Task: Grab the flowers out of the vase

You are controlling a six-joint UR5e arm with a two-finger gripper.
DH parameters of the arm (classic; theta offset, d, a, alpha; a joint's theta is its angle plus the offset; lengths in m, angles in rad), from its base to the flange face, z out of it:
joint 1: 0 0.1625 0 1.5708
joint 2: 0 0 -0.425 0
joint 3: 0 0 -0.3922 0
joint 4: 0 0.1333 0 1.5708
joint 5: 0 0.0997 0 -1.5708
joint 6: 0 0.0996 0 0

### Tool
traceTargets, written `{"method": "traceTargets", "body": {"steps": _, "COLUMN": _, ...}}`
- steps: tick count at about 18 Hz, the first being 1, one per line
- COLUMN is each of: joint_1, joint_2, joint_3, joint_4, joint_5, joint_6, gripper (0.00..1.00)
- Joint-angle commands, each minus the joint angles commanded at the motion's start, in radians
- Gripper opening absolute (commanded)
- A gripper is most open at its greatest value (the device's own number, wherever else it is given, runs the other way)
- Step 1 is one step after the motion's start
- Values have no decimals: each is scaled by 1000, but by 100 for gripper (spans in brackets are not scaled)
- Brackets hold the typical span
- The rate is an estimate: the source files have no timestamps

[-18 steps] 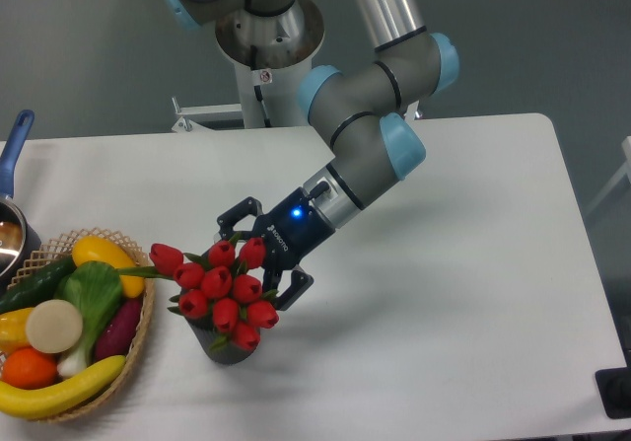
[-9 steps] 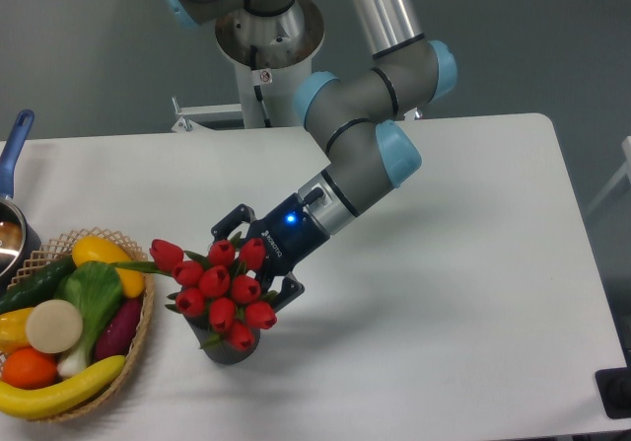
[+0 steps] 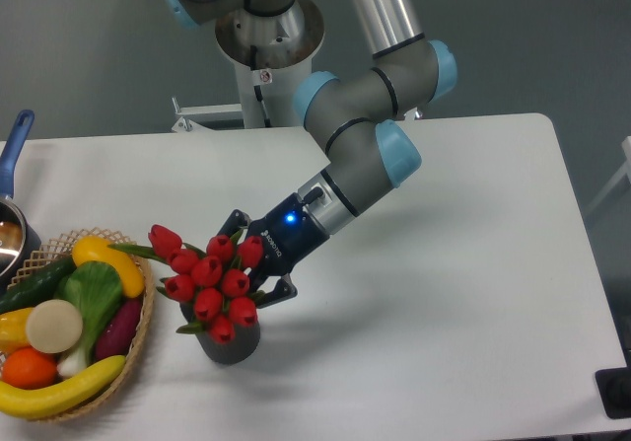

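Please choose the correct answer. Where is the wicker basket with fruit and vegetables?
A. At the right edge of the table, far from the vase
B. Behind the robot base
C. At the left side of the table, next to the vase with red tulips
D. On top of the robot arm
C: the wicker basket sits at the table's left side, just left of the vase holding the flowers.

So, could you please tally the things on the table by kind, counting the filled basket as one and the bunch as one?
flowers, one bunch: 1
vase: 1
wicker basket: 1
saucepan: 1
Total: 4
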Motion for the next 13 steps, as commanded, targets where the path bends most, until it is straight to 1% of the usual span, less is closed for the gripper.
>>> {"method": "traceTargets", "body": {"steps": 6, "joint_1": 3, "joint_2": 18, "joint_3": 17, "joint_4": 2, "joint_5": -2, "joint_6": -84, "gripper": 44}}
{"method": "traceTargets", "body": {"steps": 11, "joint_1": 5, "joint_2": 63, "joint_3": 21, "joint_4": 0, "joint_5": -6, "joint_6": -144, "gripper": 44}}
{"method": "traceTargets", "body": {"steps": 13, "joint_1": 8, "joint_2": 84, "joint_3": 23, "joint_4": 0, "joint_5": -6, "joint_6": -193, "gripper": 45}}
